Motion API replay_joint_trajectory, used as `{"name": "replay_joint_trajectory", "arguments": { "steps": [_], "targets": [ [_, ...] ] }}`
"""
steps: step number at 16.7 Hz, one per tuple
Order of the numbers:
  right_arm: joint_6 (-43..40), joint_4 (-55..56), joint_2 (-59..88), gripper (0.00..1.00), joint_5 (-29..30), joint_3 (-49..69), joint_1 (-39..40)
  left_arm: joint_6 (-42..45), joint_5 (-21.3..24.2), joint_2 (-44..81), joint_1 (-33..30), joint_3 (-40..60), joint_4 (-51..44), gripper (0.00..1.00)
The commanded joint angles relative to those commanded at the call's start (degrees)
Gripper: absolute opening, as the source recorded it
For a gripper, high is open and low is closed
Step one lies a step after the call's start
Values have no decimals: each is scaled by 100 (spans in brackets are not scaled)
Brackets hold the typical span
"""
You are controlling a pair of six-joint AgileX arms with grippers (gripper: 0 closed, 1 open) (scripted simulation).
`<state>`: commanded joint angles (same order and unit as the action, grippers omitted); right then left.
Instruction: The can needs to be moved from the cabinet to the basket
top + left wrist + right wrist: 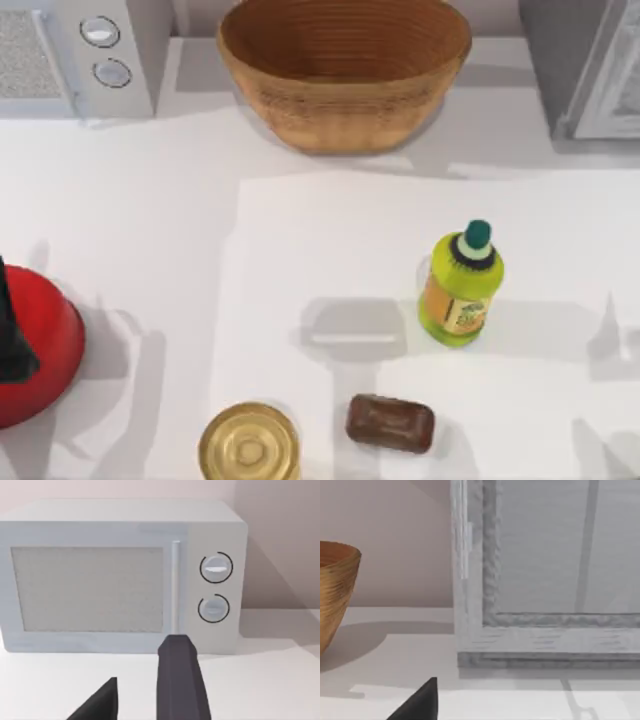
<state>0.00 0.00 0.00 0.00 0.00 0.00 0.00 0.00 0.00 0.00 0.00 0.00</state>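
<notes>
The basket [345, 70] stands at 12 o'clock of the table [150, 230], the cabinet [590, 65] at 2, the microwave [80, 55] at 10.

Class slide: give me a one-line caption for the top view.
Wicker basket at the table's back, cabinet at right, bottle mid-table.

The basket [345, 75] is tan-brown wicker with fine ribbed lines, and the cabinet [590, 65] has grey sides and a pale white framed door. On the white bench [150, 250] stand a yellow-green bottle [460, 290] with an orange label and dark green cap, a gold-lidded can [249, 443], a dark brown block [390, 423] and a red bowl [40, 350]. The appliance [125, 575] is white with a speckled grey window and two round knobs.
</notes>
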Motion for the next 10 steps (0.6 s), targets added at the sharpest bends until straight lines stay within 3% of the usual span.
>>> {"name": "replay_joint_trajectory", "arguments": {
  "steps": [5, 10],
  "targets": [
    [4, -90, 336, 100, 47, 364, 56, 0, 0, 0, 0, 0, 0, 100],
    [16, -537, 1768, 100, 255, 2154, 261, 0, 0, 0, 0, 0, 0, 100]
  ]
}}
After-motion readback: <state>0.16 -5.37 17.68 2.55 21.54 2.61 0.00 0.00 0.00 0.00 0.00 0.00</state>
